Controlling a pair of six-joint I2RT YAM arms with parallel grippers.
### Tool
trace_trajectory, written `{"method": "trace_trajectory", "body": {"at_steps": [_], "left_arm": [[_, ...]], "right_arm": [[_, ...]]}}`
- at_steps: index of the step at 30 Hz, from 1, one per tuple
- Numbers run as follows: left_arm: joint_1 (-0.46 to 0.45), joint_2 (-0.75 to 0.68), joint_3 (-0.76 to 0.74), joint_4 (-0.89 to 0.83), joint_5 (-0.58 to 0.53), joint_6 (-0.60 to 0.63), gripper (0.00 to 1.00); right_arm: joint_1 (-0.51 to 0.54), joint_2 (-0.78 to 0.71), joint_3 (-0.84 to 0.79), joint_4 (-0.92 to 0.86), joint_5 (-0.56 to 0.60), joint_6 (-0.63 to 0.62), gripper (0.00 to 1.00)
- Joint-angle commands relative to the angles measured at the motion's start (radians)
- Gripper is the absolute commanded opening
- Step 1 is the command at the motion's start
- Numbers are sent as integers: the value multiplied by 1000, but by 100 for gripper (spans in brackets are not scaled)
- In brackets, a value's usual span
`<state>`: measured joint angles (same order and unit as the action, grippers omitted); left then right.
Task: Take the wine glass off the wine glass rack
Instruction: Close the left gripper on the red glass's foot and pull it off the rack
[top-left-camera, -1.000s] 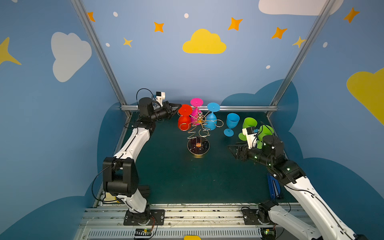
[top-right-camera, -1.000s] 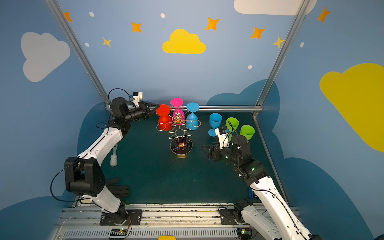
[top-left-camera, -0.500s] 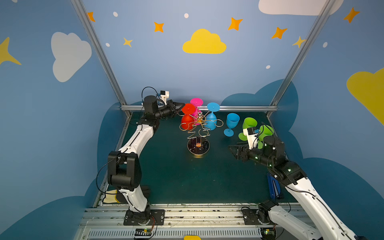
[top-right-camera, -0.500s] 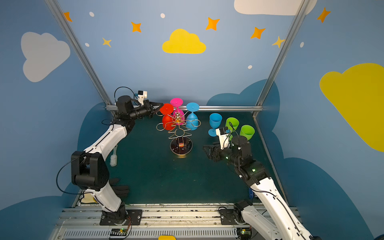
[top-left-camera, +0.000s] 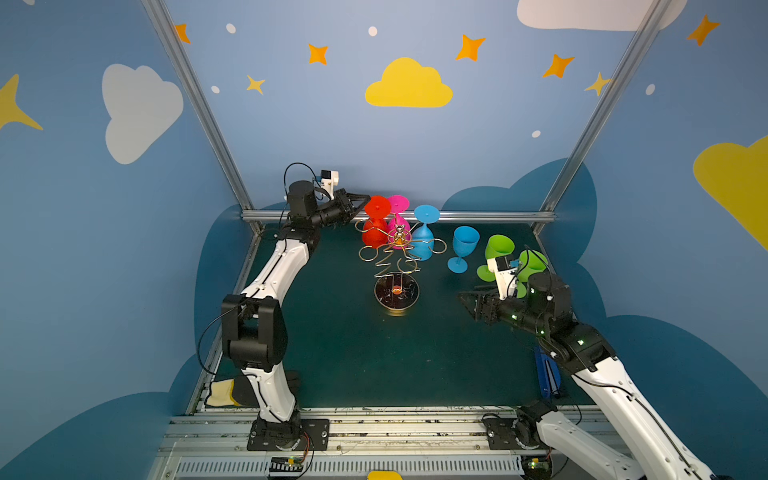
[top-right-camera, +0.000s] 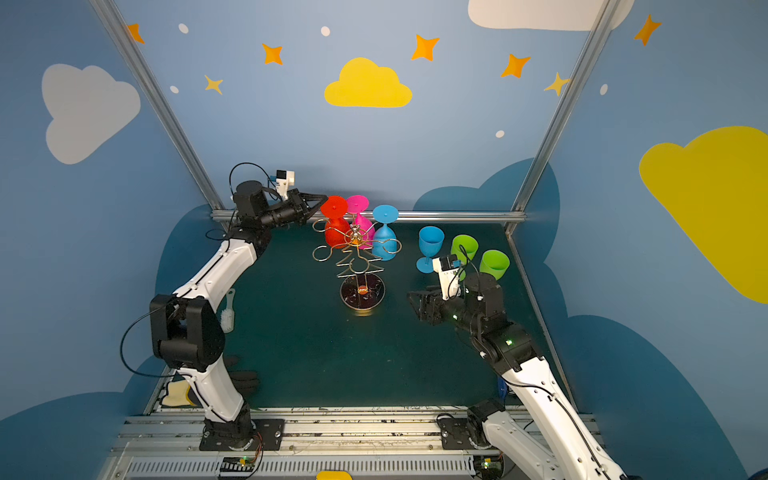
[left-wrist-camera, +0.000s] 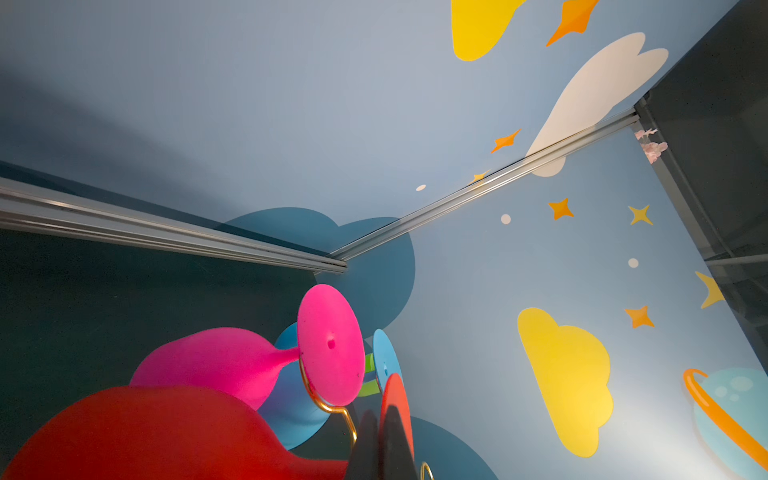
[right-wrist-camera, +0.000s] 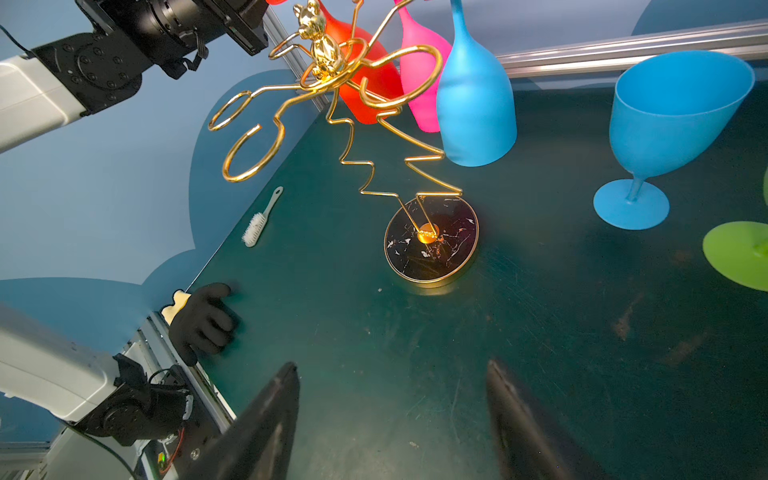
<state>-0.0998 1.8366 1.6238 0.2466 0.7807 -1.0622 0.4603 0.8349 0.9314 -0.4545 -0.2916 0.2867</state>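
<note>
The wine glass rack (top-left-camera: 396, 293) (top-right-camera: 362, 293) (right-wrist-camera: 453, 249) stands mid-table, a gold wire stand on a dark disc base. Two glasses hang upside down from its far arms: a pink wine glass and a blue one (top-left-camera: 424, 243) (right-wrist-camera: 473, 104). My left gripper (top-left-camera: 362, 196) (top-right-camera: 322, 196) (left-wrist-camera: 380, 409) is shut, holding the upside-down red wine glass by the rim of its foot. My right gripper (top-left-camera: 463, 297) (top-right-camera: 411, 296) (right-wrist-camera: 392, 365) hovers open and empty, low over the table to the right of the base.
A blue glass (top-left-camera: 463, 245) and two green glasses (top-left-camera: 498, 249) (top-left-camera: 532, 262) sit on the table at back right, close behind my right arm. A white brush (right-wrist-camera: 259, 220) and a black glove (right-wrist-camera: 203, 320) lie along the left edge. The rack's near loops are bare.
My left gripper has moved the red glass a little right and back. The right arm has stayed put.
</note>
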Motion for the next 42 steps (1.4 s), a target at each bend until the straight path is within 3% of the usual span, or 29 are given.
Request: {"method": "trace_trajectory", "body": {"at_steps": [1, 12, 20, 31, 42], "left_arm": [[26, -4, -8, 21, -6, 4, 3], [107, -42, -50, 99, 7, -65, 3], [190, -135, -162, 204, 28, -152, 3], [332, -431, -319, 226, 106, -230, 3], [345, -702, -409, 285, 167, -388, 3]], "right_arm": [[6, -13, 7, -15, 11, -12, 70], [6, -13, 1, -14, 10, -6, 70], [5, -20, 7, -24, 22, -23, 70], [6, 0, 57, 9, 16, -117, 71], [11, 75, 128, 171, -122, -157, 71]]}}
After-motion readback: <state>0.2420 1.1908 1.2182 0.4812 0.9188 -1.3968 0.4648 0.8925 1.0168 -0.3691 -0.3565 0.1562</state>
